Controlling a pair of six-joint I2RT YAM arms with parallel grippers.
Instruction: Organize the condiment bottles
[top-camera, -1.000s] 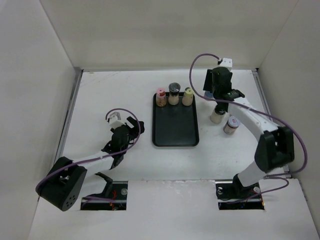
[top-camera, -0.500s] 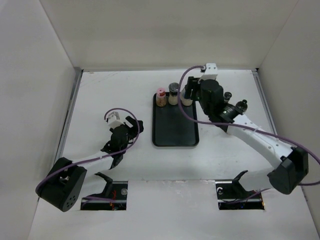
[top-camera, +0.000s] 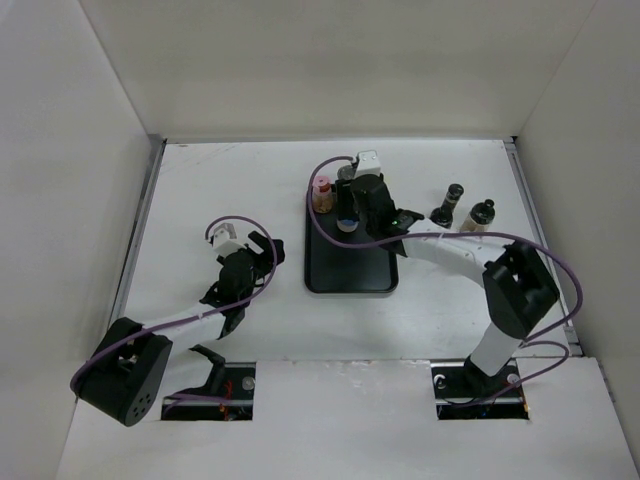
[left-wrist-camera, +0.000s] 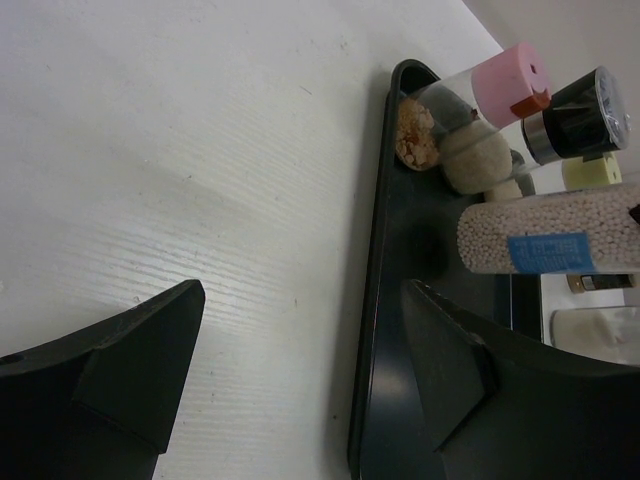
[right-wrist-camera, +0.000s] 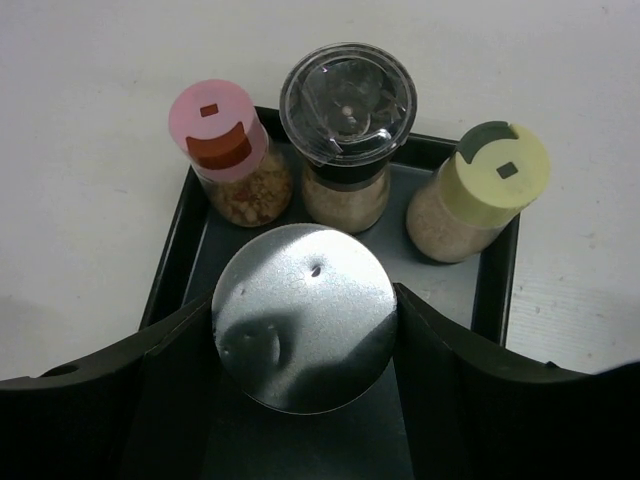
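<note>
Bottles in all: six are showing, five small ones and one taller cylinder.
Row in tray: three small bottles are standing side by side along the tray's upper edge in the top view. In the right wrist view they are running left to right: pink-lidded bottle (right-wrist-camera: 225, 150), black-capped bottle (right-wrist-camera: 347, 120), yellow-lidded bottle (right-wrist-camera: 480, 190).
Cylinder: one cylinder (left-wrist-camera: 548, 240), filled with pale beads and wearing a blue label, is standing upright just in front of that row, over the tray floor. Whether its base is touching the floor cannot be told.
Loose bottles: two are standing on the table (top-camera: 220, 180) at the upper right of the top view, well apart from the tray. These are the inner loose bottle (top-camera: 447, 205) and, just beside it, the outer loose bottle (top-camera: 479, 214).
Tray: one flat black tray (top-camera: 350, 275) is lying at the centre.
Right gripper: the right gripper (right-wrist-camera: 304, 325) is pinching the cylinder, one finger pressing each side below its shiny round top.
Left gripper: the left gripper (left-wrist-camera: 300, 300) is holding its fingers spread with nothing between them, over the table left of the tray.
Change from earlier: a second ago the right arm was reaching to the right of the tray; it is now reaching over the tray's upper half. The left arm is showing almost no shift.
</note>
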